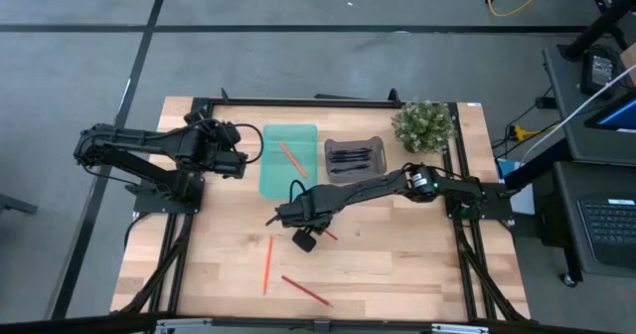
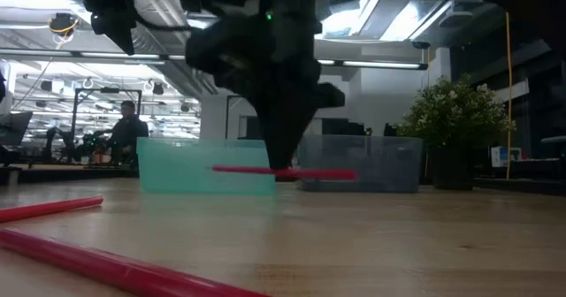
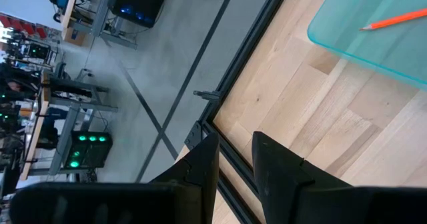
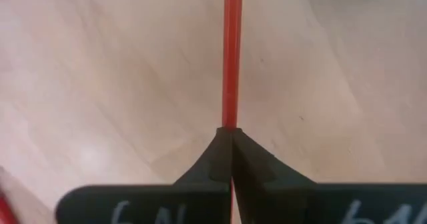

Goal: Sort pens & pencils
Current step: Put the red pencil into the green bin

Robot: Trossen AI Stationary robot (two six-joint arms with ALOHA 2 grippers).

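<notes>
Right claw (image 4: 231, 159) pinches red pencil (image 4: 231, 57), mid-table.

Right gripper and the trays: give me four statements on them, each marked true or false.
1. The right gripper is shut on a red pencil. True.
2. The teal tray holds no pencil. False: one orange pencil lies in it.
3. The black pens lie in the grey tray. True.
4. The left gripper holds a pen. False: it is open, holds nothing and sits beside the teal tray.
</notes>
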